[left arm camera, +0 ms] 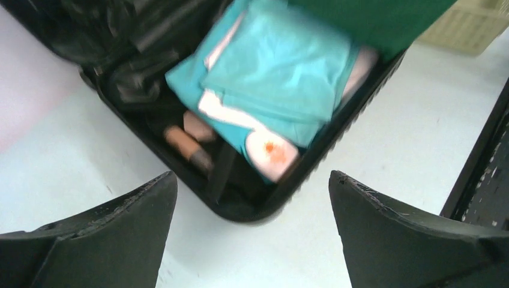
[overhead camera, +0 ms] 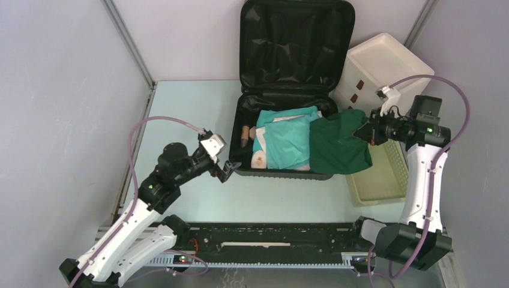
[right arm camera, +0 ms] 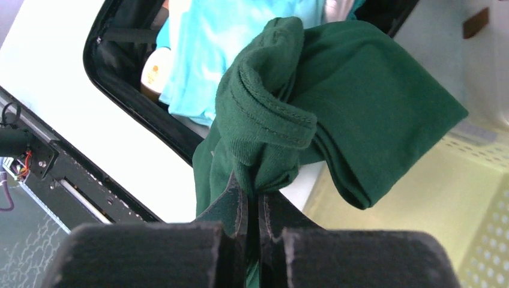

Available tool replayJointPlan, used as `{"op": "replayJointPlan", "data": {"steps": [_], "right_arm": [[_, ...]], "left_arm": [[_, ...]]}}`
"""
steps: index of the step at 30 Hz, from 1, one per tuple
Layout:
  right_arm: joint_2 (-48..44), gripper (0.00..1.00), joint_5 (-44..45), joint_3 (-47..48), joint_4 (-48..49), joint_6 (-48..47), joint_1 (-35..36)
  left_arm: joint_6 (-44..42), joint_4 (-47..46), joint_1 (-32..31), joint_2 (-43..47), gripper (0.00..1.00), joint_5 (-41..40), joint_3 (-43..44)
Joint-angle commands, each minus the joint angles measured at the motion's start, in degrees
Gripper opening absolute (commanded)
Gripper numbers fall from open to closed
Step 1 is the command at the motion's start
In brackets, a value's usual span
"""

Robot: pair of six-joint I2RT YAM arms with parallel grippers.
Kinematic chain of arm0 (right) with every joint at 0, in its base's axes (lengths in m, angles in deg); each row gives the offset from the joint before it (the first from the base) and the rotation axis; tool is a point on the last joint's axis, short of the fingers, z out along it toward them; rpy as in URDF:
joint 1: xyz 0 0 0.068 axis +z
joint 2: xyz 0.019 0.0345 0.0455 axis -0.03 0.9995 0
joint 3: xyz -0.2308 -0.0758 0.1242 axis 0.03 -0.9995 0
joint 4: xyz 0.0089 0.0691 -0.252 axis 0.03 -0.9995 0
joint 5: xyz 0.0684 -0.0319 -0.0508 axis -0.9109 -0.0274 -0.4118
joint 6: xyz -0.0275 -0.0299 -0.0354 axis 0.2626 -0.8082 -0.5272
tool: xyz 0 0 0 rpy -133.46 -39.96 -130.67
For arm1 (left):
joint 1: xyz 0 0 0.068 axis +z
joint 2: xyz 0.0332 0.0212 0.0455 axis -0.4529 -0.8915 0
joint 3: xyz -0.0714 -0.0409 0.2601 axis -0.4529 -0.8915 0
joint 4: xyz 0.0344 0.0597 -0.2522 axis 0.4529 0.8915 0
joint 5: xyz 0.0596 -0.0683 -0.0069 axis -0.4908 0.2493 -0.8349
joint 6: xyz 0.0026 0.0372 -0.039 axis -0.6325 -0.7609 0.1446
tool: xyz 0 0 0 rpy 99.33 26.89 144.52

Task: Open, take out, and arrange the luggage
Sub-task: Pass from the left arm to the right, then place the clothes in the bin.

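Being pinched in a bunched fold by the right gripper (overhead camera: 367, 131), whose jaws are clenched tight on the cloth, a dark green garment (overhead camera: 339, 144) is being held up at the 3 o'clock edge of the luggage (overhead camera: 294, 42). The garment is being hung partly over the case's rim and partly over the pale yellow slatted basket (overhead camera: 384, 177) just beside it, most likely because it is being lifted out for arranging there.

The luggage, a black hard-shell suitcase, is being kept at 12 o'clock on the table. Its lid is being stood upright against the back wall, so the contents are being left exposed. Folded turquoise clothing (overhead camera: 287, 141) is being left in the middle of the base. Small brownish bottles (overhead camera: 245, 137) are being kept along its 9 o'clock side, and a white item with an orange mark (overhead camera: 259, 159) at 7 o'clock.

The left gripper (overhead camera: 227, 170) is being held released, jaws wide and empty, at the case's 7 o'clock corner, probably in readiness for the next item. Whether the shell is being touched cannot be told. A white drawer box (overhead camera: 384, 66) is being left at the case's 2 o'clock.
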Motion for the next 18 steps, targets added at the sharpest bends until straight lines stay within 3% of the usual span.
{"op": "replayJointPlan", "data": {"steps": [1, 11, 18], "right_arm": [[1.3, 0.00, -0.1, 6.5, -12.8, -11.2, -4.4], [10.6, 0.00, 2.8, 12.0, -25.1, -23.5, -13.4], [13.0, 0.00, 11.8, 9.3, -22.0, -25.1, -16.3]], "left_arm": [[-2.6, 1.4, 0.3, -1.7, 1.00, -2.9, -2.6], [-2.7, 0.8, 0.3, -1.5, 1.00, -0.9, -3.0], [-2.9, 0.8, 0.3, -1.4, 1.00, -0.6, -3.3]]}}
